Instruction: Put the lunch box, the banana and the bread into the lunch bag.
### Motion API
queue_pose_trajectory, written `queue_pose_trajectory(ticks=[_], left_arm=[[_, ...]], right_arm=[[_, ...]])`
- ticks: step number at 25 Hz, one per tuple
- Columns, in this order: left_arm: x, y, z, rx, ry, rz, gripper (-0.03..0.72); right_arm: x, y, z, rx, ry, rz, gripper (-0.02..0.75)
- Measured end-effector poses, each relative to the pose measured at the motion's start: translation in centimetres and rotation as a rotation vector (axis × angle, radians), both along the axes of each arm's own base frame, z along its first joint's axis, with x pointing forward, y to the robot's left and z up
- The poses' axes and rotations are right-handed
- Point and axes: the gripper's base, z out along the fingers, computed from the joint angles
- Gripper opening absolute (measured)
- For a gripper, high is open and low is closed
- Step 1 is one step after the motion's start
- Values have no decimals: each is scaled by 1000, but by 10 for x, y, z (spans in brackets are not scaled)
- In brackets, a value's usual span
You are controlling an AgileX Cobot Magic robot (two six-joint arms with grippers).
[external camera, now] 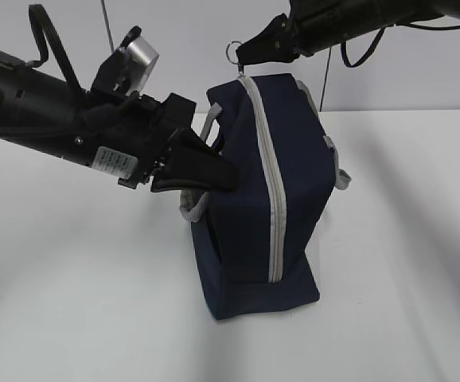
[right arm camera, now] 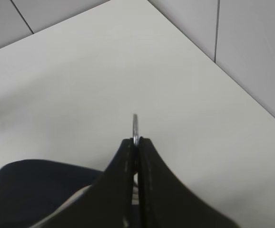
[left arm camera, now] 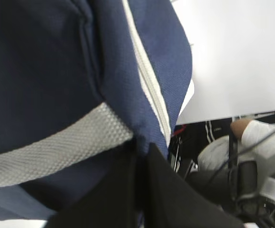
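Observation:
The navy-blue lunch bag (external camera: 298, 199) stands on the white table, and its grey zipper (external camera: 274, 191) runs closed along the side that faces me. My left gripper (external camera: 228, 177) is shut on the bag's blue fabric at its left side, next to a grey strap handle (external camera: 192, 208). In the left wrist view the bag (left arm camera: 42, 71) fills the left and middle of the frame, with the strap (left arm camera: 56, 147) and zipper (left arm camera: 149, 85) above my shut left gripper (left arm camera: 142, 148). My right gripper (external camera: 243, 52) is shut on the zipper's metal pull ring (external camera: 231, 50) above the bag's far top end. The ring (right arm camera: 135, 124) sticks out of that gripper (right arm camera: 136, 140) in the right wrist view. The lunch box, banana and bread are out of view.
The white table (external camera: 71, 302) lies around the bag, with a pale wall (external camera: 182, 40) behind it. Past the table's edge in the left wrist view are a seated person (left arm camera: 251, 137) and dark equipment (left arm camera: 242, 190).

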Motion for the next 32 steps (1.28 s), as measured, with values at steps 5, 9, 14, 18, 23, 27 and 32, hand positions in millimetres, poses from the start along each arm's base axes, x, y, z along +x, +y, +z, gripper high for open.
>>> queue_pose_trajectory(ticks=[5, 9, 14, 18, 23, 27, 32], left_arm=[[-5, 2, -1, 34, -8, -59, 4], [-10, 6, 8, 56, -57, -77, 4], [-14, 9, 16, 72, -100, -86, 4], [-14, 9, 15, 76, -102, -86, 74], [-13, 17, 19, 69, -92, -74, 536], [-1, 41, 24, 49, -25, 43, 625], [17, 63, 40, -18, 60, 223, 565]], right_arm=[[24, 2, -29, 8, 21, -10, -16], [33, 3, -52, 10, 56, -10, -16], [33, 4, -57, 20, 83, 9, -16], [32, 3, -53, 29, 84, 29, -16], [30, 3, -48, 24, 81, 58, -16], [30, 2, -44, 10, 65, 64, -16], [31, 1, -36, -3, 32, 67, -16]])
